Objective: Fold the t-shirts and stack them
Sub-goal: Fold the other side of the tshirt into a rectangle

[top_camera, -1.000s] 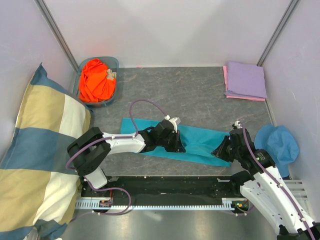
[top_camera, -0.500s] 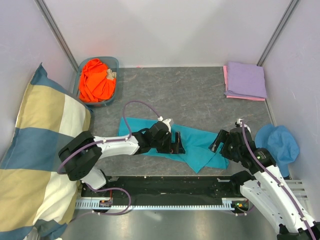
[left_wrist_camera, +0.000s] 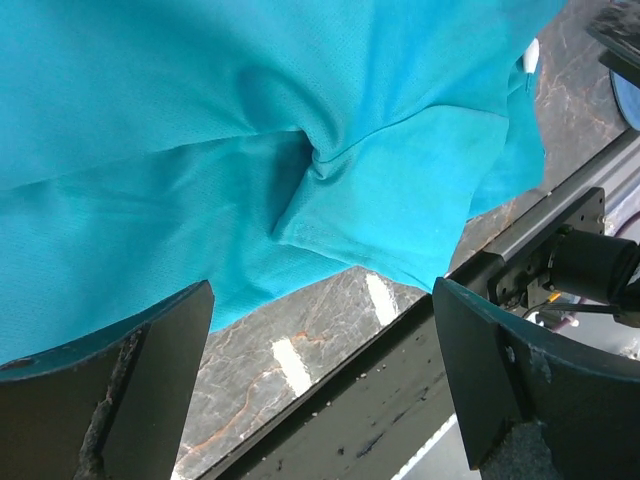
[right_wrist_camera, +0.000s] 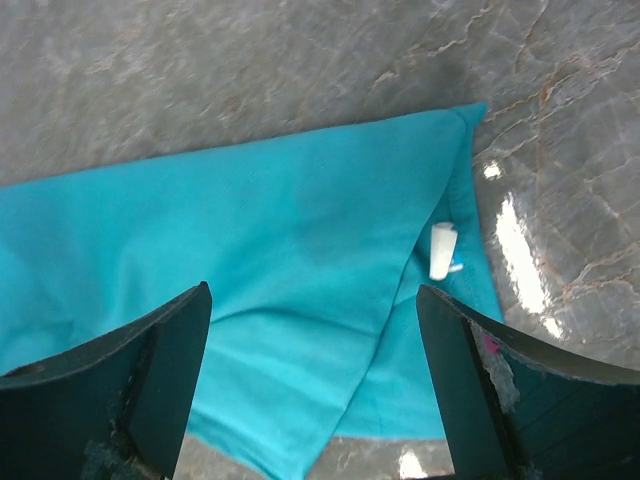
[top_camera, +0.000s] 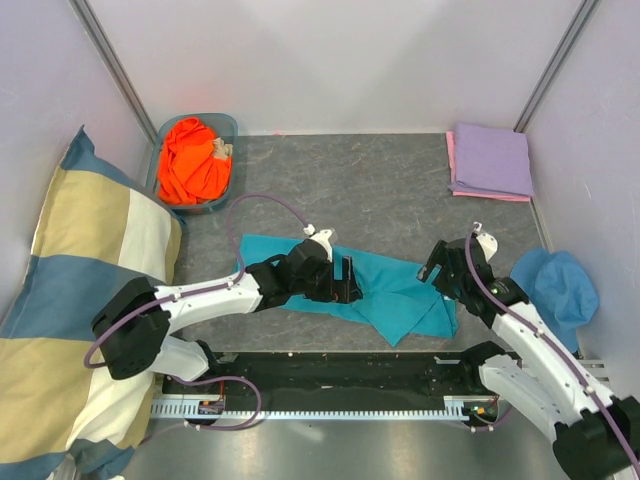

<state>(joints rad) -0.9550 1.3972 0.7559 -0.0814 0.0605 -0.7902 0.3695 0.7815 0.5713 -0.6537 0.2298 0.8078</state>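
Right at the near edge there's the slotted metal rail (top_camera: pixel 330 405) and a black strip, hard and straight, with the two arms rising off it. Just past it the grey, marble-veined table (top_camera: pixel 380 190) has a glossy top that throws back white glints.

On that table, close to the arms, lies the teal t-shirt (top_camera: pixel 390 295). It's a soft, fine-knit cloth stretched into a long, uneven band from left to right. The left gripper (top_camera: pixel 345 280) is over its middle with its dark, flat fingers (left_wrist_camera: pixel 150 380) spread wide and nothing between them. In the left wrist view the cloth's near hem runs across the gap. The right gripper (top_camera: pixel 437 265) sits over the shirt's right end, its jaws also gaping and empty. In its own view the teal fabric fills the space between the fingers (right_wrist_camera: pixel 480 380). I can't tell whether either one touches the cloth.

The shirt is rumpled rather than flat. Under the left gripper a puckered knot sends creases fanning out, one layer is lapped over another at the right end, and a small white tag (right_wrist_camera: pixel 441 250) pokes out near the corner.

To the left is a plump checked pillow (top_camera: pixel 70 290), and to the right a blue bucket hat (top_camera: pixel 555 285).

At the far left, the orange t-shirt (top_camera: pixel 192 160) is bunched up in a blue basket (top_camera: pixel 232 125). At the far right, the lavender t-shirt (top_camera: pixel 492 158) is folded square on top of the pink t-shirt (top_camera: pixel 451 165).
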